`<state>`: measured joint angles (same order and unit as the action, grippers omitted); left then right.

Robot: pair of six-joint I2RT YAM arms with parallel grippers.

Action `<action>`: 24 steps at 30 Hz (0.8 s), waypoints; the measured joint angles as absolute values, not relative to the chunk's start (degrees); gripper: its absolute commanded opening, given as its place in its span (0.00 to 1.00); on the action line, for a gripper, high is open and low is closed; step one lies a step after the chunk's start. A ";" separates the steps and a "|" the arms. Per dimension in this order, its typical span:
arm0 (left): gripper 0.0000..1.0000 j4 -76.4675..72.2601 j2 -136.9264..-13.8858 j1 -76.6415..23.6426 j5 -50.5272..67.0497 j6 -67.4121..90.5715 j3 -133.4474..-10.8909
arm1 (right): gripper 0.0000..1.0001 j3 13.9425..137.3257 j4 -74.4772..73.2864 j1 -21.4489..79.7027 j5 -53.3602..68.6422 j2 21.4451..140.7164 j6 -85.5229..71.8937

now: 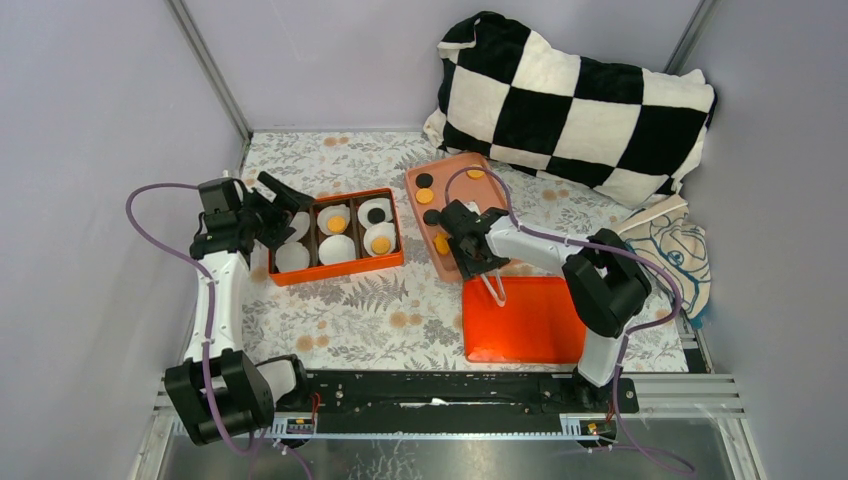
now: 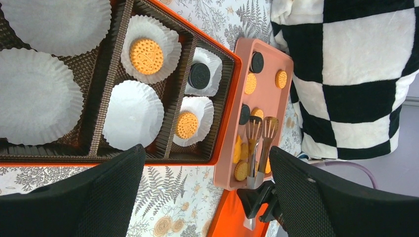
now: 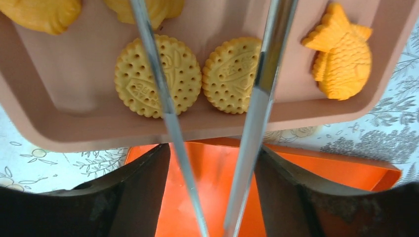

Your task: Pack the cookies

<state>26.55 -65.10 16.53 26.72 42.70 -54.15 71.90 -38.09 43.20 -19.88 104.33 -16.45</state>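
Floral-cloth bench (image 1: pixel 380 320), checked pillow (image 1: pixel 570 100) at the back. R pincer (image 3: pixel 213 197) grasps metal tongs (image 3: pixel 267 74), blades spread, long axis pointing straight ahead over the pink tray (image 3: pixel 74 84) near rim. Two round golden cookies (image 3: pixel 232 74) lie right under the blades, w/ a fish-shaped cookie (image 3: pixel 343 59) off to one side. R arm is nearer. Orange box (image 1: pixel 335 268) sits left of the tray: 6 paper liners (image 2: pixel 133 114), 3 w/ cookies, 3 bare. L pincer (image 2: pixel 206 150) is spread wide, holding nothing, over the box.

The divided orange cardboard box (image 1: pixel 335 272) lies left of the pink plastic tray (image 1: pixel 460 190) holding round biscuit cookies (image 3: pixel 158 75), with the flat orange lid (image 1: pixel 520 325) before it and the checkered fabric pillow (image 1: pixel 570 100) behind.
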 measured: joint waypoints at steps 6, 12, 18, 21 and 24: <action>0.99 26.52 -65.19 16.49 26.85 42.89 -53.65 | 0.27 70.96 -37.87 43.07 -18.57 104.95 -16.36; 0.99 26.41 -65.36 16.47 26.98 42.89 -53.65 | 0.06 73.10 -39.92 43.07 -17.34 104.95 -16.12; 0.99 26.06 -65.82 16.47 27.05 43.03 -53.67 | 0.00 78.13 -42.06 43.07 -15.11 101.58 -15.27; 0.99 24.40 -68.34 16.56 28.67 44.25 -53.78 | 0.00 81.08 -43.27 43.24 -14.09 98.54 -14.92; 0.99 22.65 -72.25 16.73 29.71 45.69 -54.06 | 0.00 83.92 -44.93 44.38 -13.89 96.84 -14.20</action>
<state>22.65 -72.25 16.73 29.71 45.69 -54.06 83.92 -44.93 44.38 -13.89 96.84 -14.20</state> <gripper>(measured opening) 0.989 0.429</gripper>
